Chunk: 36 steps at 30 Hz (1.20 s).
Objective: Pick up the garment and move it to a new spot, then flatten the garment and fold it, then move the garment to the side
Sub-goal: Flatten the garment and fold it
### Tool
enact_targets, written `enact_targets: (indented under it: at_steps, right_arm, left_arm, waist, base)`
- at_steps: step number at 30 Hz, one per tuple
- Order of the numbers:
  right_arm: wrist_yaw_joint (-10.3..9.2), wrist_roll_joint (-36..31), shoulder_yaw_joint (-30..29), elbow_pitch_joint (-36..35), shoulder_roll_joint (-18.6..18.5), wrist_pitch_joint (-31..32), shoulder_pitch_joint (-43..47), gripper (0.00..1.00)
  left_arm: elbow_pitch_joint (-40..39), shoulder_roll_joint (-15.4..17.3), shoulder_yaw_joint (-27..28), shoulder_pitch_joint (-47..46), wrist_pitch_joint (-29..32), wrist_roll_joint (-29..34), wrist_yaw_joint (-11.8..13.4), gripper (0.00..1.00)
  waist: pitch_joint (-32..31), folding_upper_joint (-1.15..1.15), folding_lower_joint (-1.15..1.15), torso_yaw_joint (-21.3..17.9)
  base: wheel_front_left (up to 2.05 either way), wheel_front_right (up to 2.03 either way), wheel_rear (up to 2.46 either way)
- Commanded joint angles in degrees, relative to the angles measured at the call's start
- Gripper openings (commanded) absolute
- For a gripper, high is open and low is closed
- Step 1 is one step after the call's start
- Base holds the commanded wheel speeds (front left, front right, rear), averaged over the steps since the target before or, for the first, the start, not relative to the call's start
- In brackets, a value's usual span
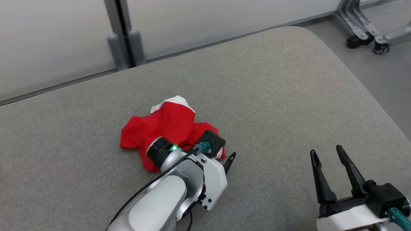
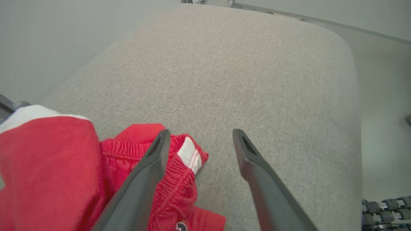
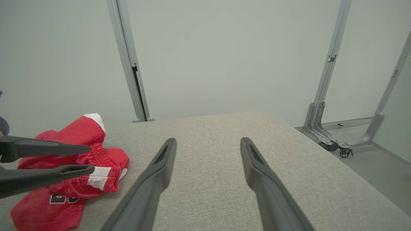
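One crumpled red cloth garment with white trim (image 1: 167,125) lies heaped near the middle of the grey upholstered surface (image 1: 273,96); it looks light and limp, likely to sag and unfold when lifted. The left tool (image 2: 201,132) is spread open, straddling the edge of the gathered elastic waistband (image 2: 179,183), probably the firmest place to pinch. The right tool (image 3: 208,139) hovers open, well apart from the garment.

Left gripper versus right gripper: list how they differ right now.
The left gripper is at the edge of the red garment, partly over its waistband; the right gripper is apart from it, above bare grey cushion. The left gripper points sideways across the cushion; the right gripper points forward. Both are open and hold nothing.
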Motion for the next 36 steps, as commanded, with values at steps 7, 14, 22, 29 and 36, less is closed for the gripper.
enact_targets:
  at_steps: [7,14,22,29,36]
  right_arm:
    - [0.01,2.0,-1.25,0.38,-0.22,-0.3,0.14,1.0]
    - [0.01,2.58,-2.15,0.45,-0.24,-0.3,0.34,1.0]
    - [0.01,1.34,-2.18,0.69,-0.24,-0.3,1.15,1.0]
    - [0.01,0.12,-1.95,1.07,-0.24,-0.3,1.87,1.0]
    - [0.01,-0.36,-2.17,1.15,-0.24,-0.3,2.75,1.0]
  left_arm:
    - [9.35,0.42,-1.44,-4.26,7.59,-0.67,3.34,1.0]
    - [10.75,0.68,-2.06,-4.4,10.72,-2.23,1.52,0.0]
    - [-3.59,0.2,2.34,-8.11,-4.87,-11.7,5.13,0.0]
    - [-12.04,0.28,4.27,-13.4,-17.66,-19.42,12.82,0.0]
    - [-10.71,0.31,3.08,-10.44,-22.65,-23.11,14.23,0.0]
  waist:
    - [3.06,0.0,0.0,-5.83]
    - [1.97,0.0,0.0,-4.49]
    - [0.11,0.0,0.0,-1.46]
    - [-2.38,0.0,0.0,0.59]
    - [-3.99,0.0,0.0,2.77]
  base:
    - [0.0,0.0,0.0]
    - [0.0,0.0,0.0]
    - [0.0,0.0,0.0]
    - [0.0,0.0,0.0]
    - [0.0,0.0,0.0]
